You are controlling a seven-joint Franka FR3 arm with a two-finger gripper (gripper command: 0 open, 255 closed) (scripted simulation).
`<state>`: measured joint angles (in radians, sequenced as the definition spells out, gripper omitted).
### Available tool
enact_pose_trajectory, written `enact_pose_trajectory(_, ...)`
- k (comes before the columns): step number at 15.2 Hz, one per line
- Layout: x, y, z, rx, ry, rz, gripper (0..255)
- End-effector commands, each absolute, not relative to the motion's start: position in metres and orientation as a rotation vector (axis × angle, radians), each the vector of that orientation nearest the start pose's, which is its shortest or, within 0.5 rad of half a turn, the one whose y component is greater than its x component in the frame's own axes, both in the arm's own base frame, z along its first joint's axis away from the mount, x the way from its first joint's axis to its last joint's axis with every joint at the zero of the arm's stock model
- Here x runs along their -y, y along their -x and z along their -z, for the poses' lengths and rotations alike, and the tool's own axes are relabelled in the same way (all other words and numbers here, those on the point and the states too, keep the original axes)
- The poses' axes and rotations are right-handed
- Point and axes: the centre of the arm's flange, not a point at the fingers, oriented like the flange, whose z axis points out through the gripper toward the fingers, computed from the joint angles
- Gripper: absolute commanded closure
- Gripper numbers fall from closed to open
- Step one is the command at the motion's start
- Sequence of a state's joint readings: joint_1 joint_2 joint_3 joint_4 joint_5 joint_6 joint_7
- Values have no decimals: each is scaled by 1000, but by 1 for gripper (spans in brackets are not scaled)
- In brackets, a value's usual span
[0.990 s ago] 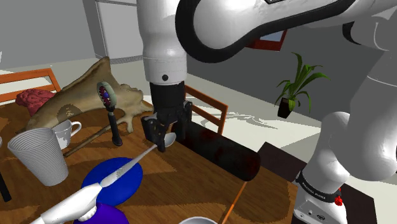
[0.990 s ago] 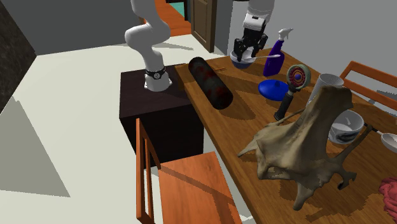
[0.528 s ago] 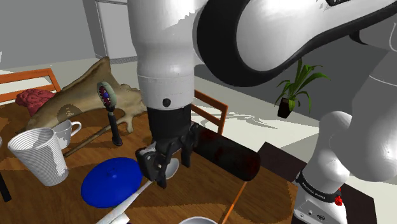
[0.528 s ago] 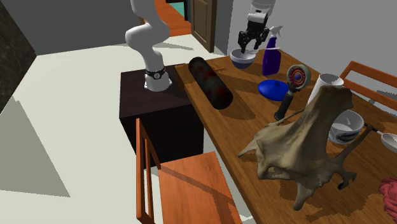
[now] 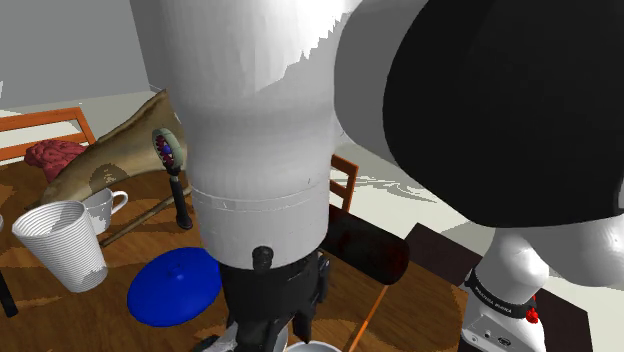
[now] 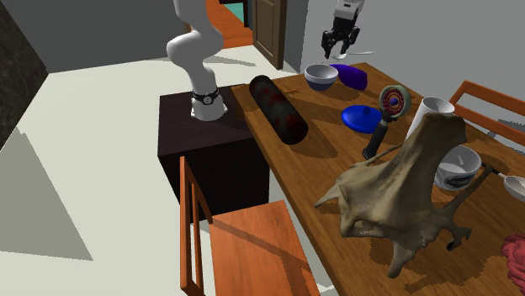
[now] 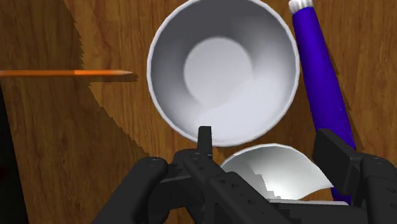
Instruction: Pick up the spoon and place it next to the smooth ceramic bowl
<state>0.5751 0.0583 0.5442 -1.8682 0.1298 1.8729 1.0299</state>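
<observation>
Now black two-finger end effector (image 6: 340,44) grips pale grey spoon (image 7: 275,173) by its bowl end. Hangs above smooth white round bowl (image 7: 222,70) on wooden desk (image 7: 70,159).

The arm (image 5: 262,140) is made of fat, rounded white shells with glossy dark joints (image 5: 500,110) between them. A small round black knob (image 5: 262,256) sits above the all-black gripper (image 7: 267,143), whose fingers (image 7: 336,151) are blocky and angular. A dark ring (image 5: 497,292) with pale marks and a red dot (image 5: 531,315) circles the base.
</observation>
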Motion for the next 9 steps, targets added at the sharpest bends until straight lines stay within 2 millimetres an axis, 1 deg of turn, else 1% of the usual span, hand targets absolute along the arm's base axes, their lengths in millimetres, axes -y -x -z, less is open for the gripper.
enact_pose_trajectory(1,-531,-224,-480,70,3099,-243,255)
enact_pose_trajectory(9,-596,-141,-480,70,3099,-243,255)
